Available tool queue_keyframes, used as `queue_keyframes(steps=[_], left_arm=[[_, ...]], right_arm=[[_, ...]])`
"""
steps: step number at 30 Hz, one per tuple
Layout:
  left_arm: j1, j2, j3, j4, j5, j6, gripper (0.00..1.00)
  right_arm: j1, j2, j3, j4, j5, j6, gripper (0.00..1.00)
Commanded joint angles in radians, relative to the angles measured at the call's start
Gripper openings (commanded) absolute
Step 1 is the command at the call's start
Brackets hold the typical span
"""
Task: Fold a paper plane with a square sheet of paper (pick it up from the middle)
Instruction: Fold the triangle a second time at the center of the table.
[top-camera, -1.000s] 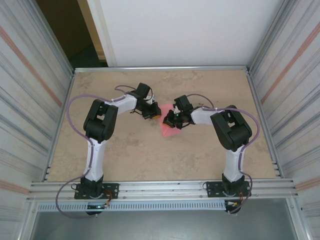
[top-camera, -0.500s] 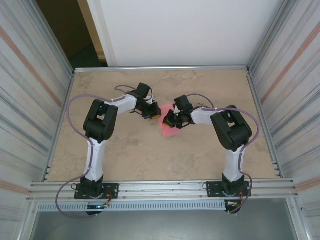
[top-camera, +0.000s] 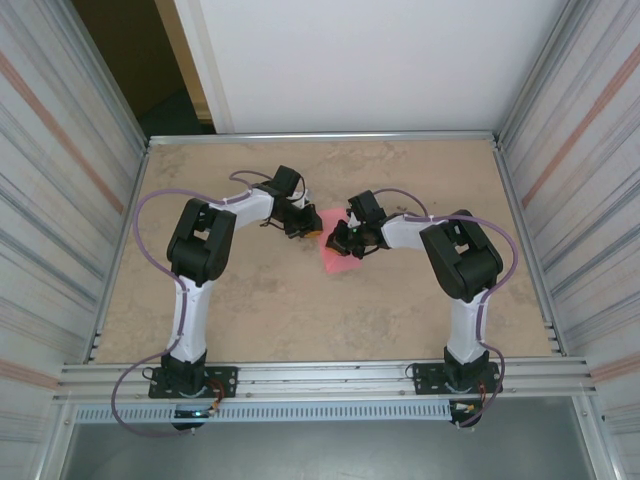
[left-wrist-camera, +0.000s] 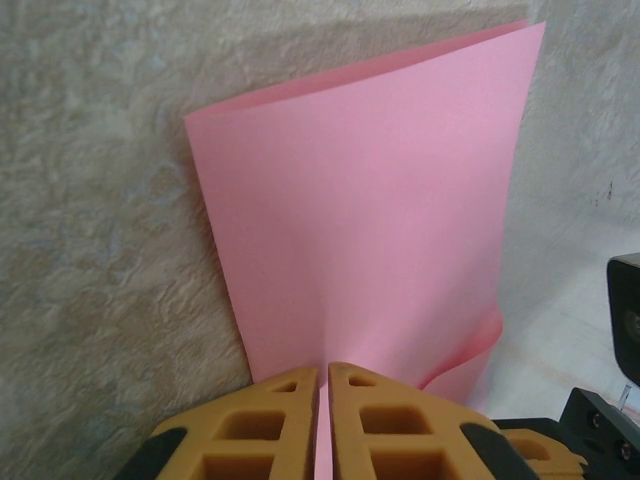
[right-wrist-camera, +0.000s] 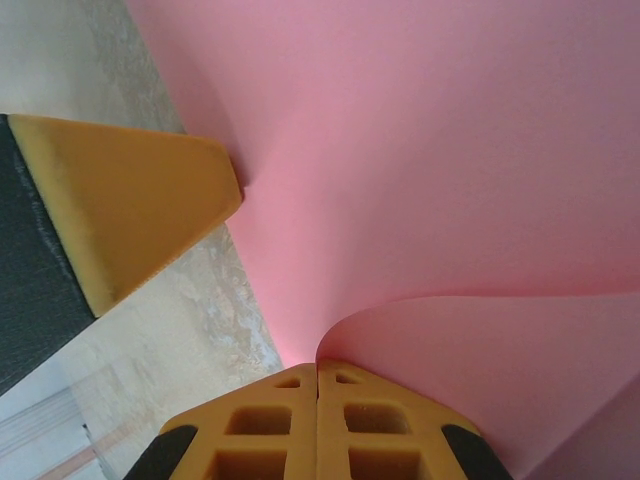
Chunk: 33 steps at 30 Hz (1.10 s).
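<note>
The square sheet of paper (top-camera: 335, 258) lies on the worktop (top-camera: 400, 310), and both claws meet at it. In the top view, the left claw (top-camera: 308, 230) reaches the sheet's far left corner. The right claw (top-camera: 340, 240) comes in from the sheet's right and covers much of its far half. The near part of the sheet shows as a pink patch pointing towards the arm bases.

In the left wrist view, the sheet (left-wrist-camera: 370, 200) is doubled over. Two layers show along its far edge, with one edge peeping out just past the other. The top layer is smooth and flat over most of its width. The left claw (left-wrist-camera: 322, 372) is clamped on the sheet's near edge, its orange fingers (left-wrist-camera: 270, 420) pressed together with a thin pink line of paper running between them. To the right of that grip the paper lifts off the worktop in a soft curl (left-wrist-camera: 480, 350). The black body of the right claw (left-wrist-camera: 625, 320) sits just beside that curl.

In the right wrist view, the right claw (right-wrist-camera: 317, 368) is closed tight, its two orange fingers (right-wrist-camera: 260, 430) meeting with no gap. The sheet (right-wrist-camera: 450, 150) rises from right at the fingertips and bends over in a rounded loop, so the claw appears to pinch the paper's edge. To the left of the sheet, one orange finger of the left claw (right-wrist-camera: 140, 215) has its tip touching the pink surface where the paper dents inward. Below that finger a strip of bare worktop (right-wrist-camera: 190, 320) shows beside the sheet.
</note>
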Motion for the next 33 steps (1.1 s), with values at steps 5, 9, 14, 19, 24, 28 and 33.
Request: queue_keyframes(steps=[5, 9, 14, 19, 24, 28, 33], left_arm=[[-0.005, 0.038, 0.004, -0.051, -0.021, 0.023, 0.13], [-0.006, 0.037, 0.004, -0.052, -0.022, 0.022, 0.13], [-0.005, 0.038, 0.003, -0.053, -0.021, 0.021, 0.13], [-0.006, 0.039, 0.002, -0.053, -0.023, 0.021, 0.13], [-0.006, 0.040, 0.001, -0.053, -0.021, 0.021, 0.13], [-0.006, 0.037, 0.001, -0.053, -0.021, 0.021, 0.13], [-0.005, 0.038, 0.002, -0.053, -0.021, 0.021, 0.14]], right_arm=[[-0.002, 0.016, 0.015, -0.008, 0.034, 0.016, 0.00], [-0.002, 0.018, 0.015, -0.010, 0.035, 0.020, 0.00], [-0.004, 0.020, 0.013, -0.006, 0.036, 0.029, 0.00], [-0.007, 0.022, 0.008, 0.014, 0.028, 0.041, 0.00], [-0.009, 0.025, 0.009, 0.018, 0.028, 0.046, 0.00], [-0.009, 0.026, 0.007, 0.015, 0.029, 0.045, 0.00], [-0.007, 0.028, 0.005, 0.006, 0.028, 0.037, 0.00]])
